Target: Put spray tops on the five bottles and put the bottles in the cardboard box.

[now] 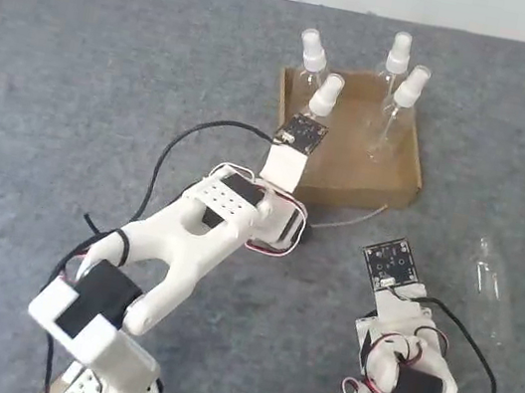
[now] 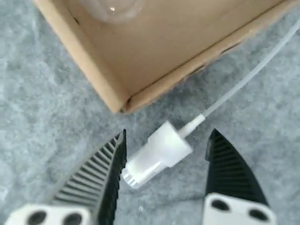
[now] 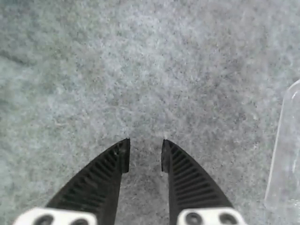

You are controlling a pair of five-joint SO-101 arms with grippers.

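A white spray top [image 2: 161,152] lies on the grey carpet just outside a corner of the cardboard box [image 2: 122,93]. Its thin tube [image 1: 350,216] runs along the box's near wall. My left gripper [image 2: 164,157] is open and straddles the spray top, one finger on each side, not touching it. Several capped bottles [image 1: 398,108] stand in the cardboard box [image 1: 347,175]. One bare clear bottle [image 1: 490,280] lies on the carpet to the right, and its side [image 3: 286,154] shows beside my right gripper [image 3: 145,154], which hangs over bare carpet, open by a narrow gap and holding nothing.
Grey carpet covers the whole table. The left arm [image 1: 206,233] stretches diagonally to the box's near left corner, with a black cable [image 1: 173,156] looping beside it. The right arm [image 1: 400,366] stands at the near edge, left of the lying bottle.
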